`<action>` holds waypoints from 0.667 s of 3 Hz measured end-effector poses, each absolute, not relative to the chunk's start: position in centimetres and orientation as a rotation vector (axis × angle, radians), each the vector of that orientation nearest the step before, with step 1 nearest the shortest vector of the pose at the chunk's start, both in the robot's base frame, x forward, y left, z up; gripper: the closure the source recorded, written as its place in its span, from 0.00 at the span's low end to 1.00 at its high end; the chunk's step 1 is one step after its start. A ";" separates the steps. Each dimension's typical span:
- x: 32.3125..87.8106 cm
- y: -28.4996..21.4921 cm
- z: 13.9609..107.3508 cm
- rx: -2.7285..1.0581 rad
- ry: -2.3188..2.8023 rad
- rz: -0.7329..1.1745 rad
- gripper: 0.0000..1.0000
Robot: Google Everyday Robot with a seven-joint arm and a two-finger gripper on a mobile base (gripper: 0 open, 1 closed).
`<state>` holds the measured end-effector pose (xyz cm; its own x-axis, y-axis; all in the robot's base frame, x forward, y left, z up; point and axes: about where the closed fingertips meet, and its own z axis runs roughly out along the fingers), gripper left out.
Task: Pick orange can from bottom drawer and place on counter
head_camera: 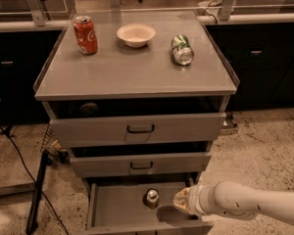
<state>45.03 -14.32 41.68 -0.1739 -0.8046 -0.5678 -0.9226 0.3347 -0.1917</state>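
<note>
The orange can stands upright on the floor of the open bottom drawer, its silver lid showing. My gripper is at the end of the white arm coming in from the lower right. It sits inside the drawer, just right of the can and apart from it. The counter is the grey top of the cabinet above.
On the counter are a red cola can at the left, a cream bowl in the middle and a green-and-silver can lying on its side at the right. Two upper drawers are slightly open. Cables and a stand lie on the floor at left.
</note>
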 end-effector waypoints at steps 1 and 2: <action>47.1 -13.3 37.7 -1.512 1.977 0.257 1.00; 49.4 -12.0 32.7 -1.498 1.949 0.275 1.00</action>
